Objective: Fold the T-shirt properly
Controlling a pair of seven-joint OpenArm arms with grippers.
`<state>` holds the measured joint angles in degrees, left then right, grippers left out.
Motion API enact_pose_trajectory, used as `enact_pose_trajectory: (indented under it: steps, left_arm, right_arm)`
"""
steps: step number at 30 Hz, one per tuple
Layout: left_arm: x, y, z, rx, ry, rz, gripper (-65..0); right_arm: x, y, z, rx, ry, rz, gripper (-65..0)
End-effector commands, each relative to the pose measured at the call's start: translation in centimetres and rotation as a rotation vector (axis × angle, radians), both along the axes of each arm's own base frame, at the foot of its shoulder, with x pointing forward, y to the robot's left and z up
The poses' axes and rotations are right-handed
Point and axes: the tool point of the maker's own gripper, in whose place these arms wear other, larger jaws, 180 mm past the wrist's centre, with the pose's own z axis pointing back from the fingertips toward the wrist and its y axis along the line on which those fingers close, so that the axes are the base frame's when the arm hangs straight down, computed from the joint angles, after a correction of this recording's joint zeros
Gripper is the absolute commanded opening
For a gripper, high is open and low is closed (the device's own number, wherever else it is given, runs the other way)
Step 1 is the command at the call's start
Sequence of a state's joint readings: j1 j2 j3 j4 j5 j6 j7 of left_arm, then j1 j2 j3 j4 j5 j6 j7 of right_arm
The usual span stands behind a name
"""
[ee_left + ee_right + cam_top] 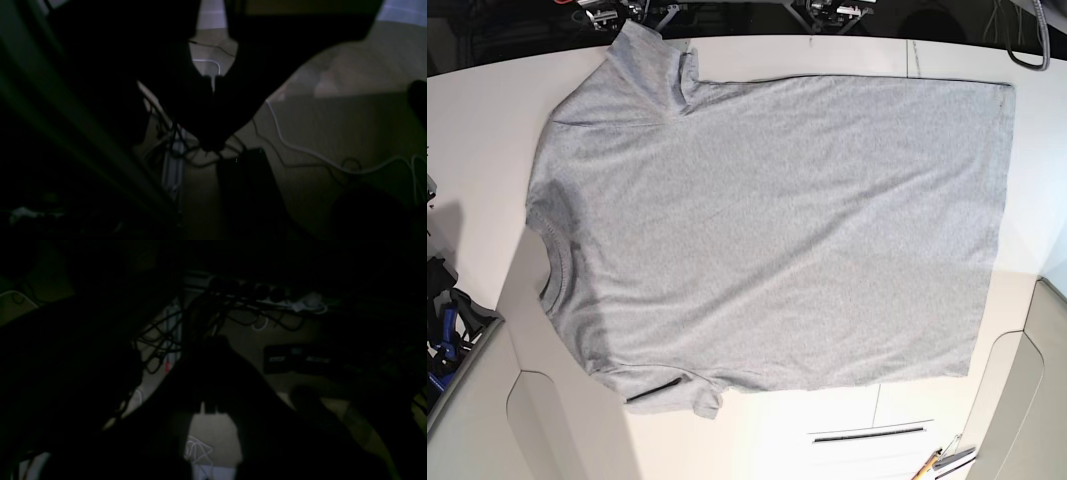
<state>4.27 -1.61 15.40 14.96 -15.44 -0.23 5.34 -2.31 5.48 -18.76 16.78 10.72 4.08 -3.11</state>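
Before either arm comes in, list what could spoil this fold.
1. The T-shirt lies with its upper sleeve at the table's far edge; a careless pull might drag it off.
2. The lower sleeve is already curled under, so a fold may trap that crease.
3. Both wrist views are dark, which may hamper grasp checks.

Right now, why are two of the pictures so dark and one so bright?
Both wrist views are badly underexposed, looking down at a dim floor with cables; the jaws show only as black silhouettes. The base view is evenly lit and sharp: the T-shirt lies flat on the white table, soft shadow near its collar.
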Motion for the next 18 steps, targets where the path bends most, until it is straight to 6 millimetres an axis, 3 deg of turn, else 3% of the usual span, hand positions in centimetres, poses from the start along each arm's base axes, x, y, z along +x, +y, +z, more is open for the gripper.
enact_pose_trajectory:
  steps: [1, 6, 10, 14, 18]
  left_arm:
    - [-1.4, 1.4, 0.0, 0.024, 0.015, 0.000, -65.0]
    - [-6.2, 6.0, 1.0, 0.027, 0.039, -0.029, -65.0]
    - [-10.6, 9.9, 3.1, 0.001, 0.081, -0.013, -65.0]
    - [-14.9, 12.9, 6.3, -0.050, 0.157, 0.015, -65.0]
    - [-17.3, 14.0, 10.4, -0.176, 0.211, 0.083, -65.0]
  right_arm:
    - [-0.5, -0.7, 0.1, -0.005, -0.004, 0.001, -65.0]
    - [-2.5, -3.8, 1.0, -0.025, -0.027, 0.026, -65.0]
    - [-4.3, -5.4, 2.9, 0.020, -0.062, 0.037, -65.0]
    - [-6.8, -6.5, 6.1, 0.059, -0.097, 0.044, -65.0]
    - [-7.9, -6.1, 11.0, 0.108, -0.154, 0.078, -65.0]
